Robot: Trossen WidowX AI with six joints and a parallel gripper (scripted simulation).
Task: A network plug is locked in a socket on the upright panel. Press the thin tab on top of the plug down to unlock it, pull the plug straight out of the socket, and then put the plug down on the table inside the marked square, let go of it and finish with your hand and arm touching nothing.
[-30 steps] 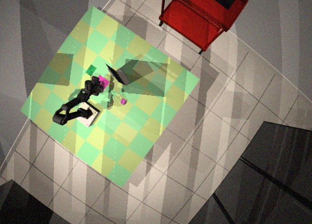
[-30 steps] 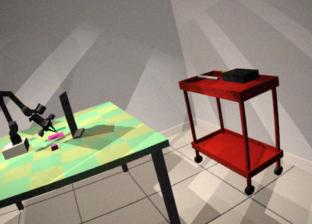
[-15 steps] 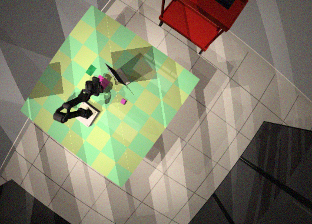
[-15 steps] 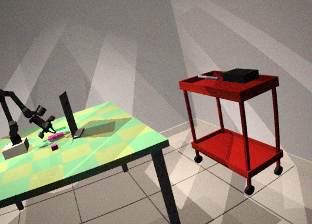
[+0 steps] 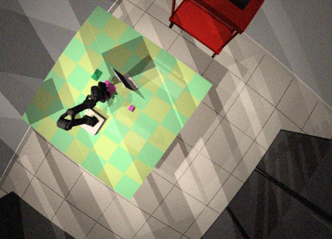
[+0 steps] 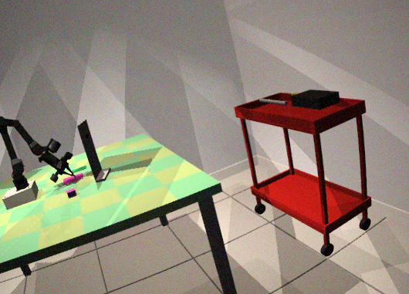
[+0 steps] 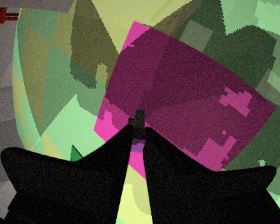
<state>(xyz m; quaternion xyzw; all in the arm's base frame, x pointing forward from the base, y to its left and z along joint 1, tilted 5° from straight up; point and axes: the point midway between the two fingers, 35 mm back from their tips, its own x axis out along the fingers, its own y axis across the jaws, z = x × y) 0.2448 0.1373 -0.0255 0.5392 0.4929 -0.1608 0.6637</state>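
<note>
The marked square is a magenta patch (image 5: 110, 86) (image 6: 69, 181) (image 7: 200, 90) flat on the table, largely in shadow in the wrist view. My gripper (image 6: 74, 175) (image 7: 138, 131) is shut on the plug and is low over the square's near part. The plug (image 7: 139, 118) is small and dark, with a purplish part between the fingers; it is too small to make out in the top and exterior views. Whether it touches the table cannot be told. The upright dark panel (image 5: 123, 78) (image 6: 89, 148) stands beyond the square, apart from my gripper. The plug's tab cannot be made out.
A small magenta block (image 5: 131, 108) (image 6: 71, 193) stands on the checkered table (image 5: 125, 158) (image 6: 143, 194). A dark green patch (image 5: 96, 74) (image 6: 79, 169) lies on the square's other side. A red cart (image 5: 200, 23) (image 6: 309, 198) stands on the floor beyond the table.
</note>
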